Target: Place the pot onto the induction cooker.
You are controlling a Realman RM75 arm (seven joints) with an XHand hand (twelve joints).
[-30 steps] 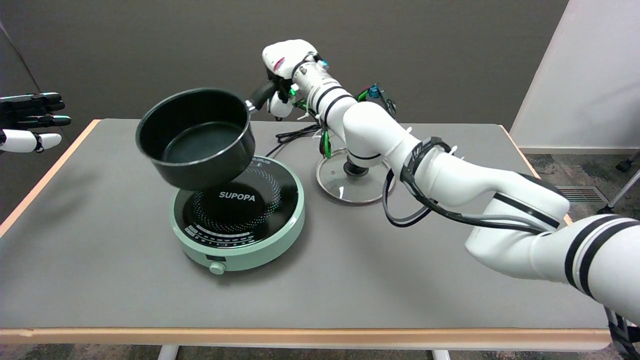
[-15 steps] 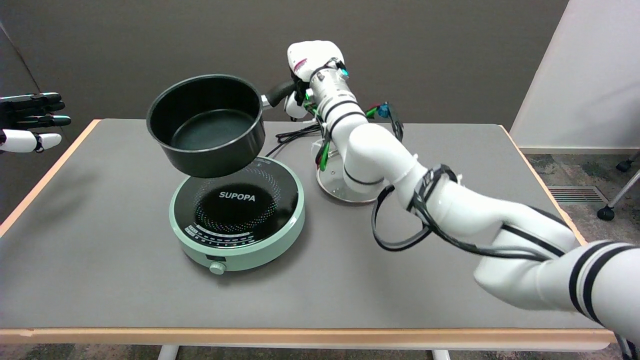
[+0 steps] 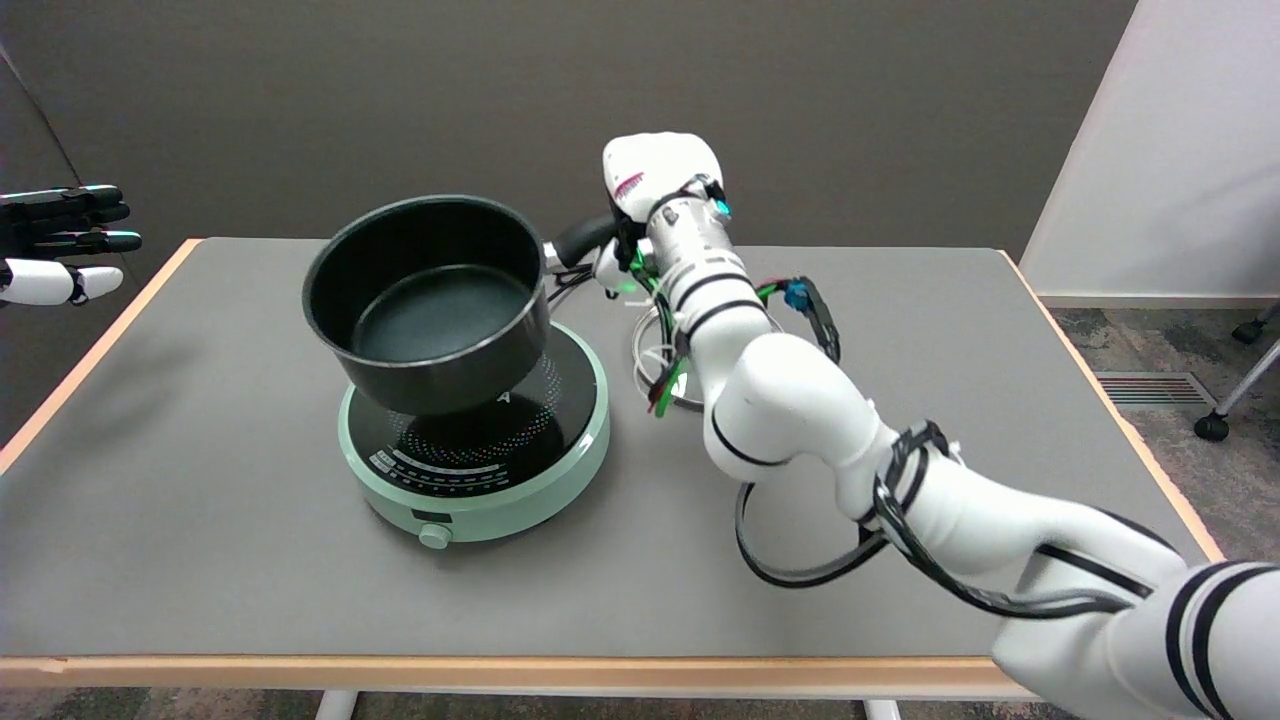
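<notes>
Grey-topped and edged in pale wood, the table (image 3: pixel 200 560) stands before a dark wall and carries a mint-green cooker (image 3: pixel 476 440) left of centre, its cord running back toward the far edge. Reaching in from the lower right, the right arm (image 3: pixel 800 420) crosses a glass lid (image 3: pixel 648 352) that it mostly hides, and its hand (image 3: pixel 640 200) is wrapped closed around the handle (image 3: pixel 582 240) of the black pot (image 3: pixel 432 300). That pot hangs tilted over the cooker's black top, open mouth toward the camera; whether its base touches the glass cannot be told.
</notes>
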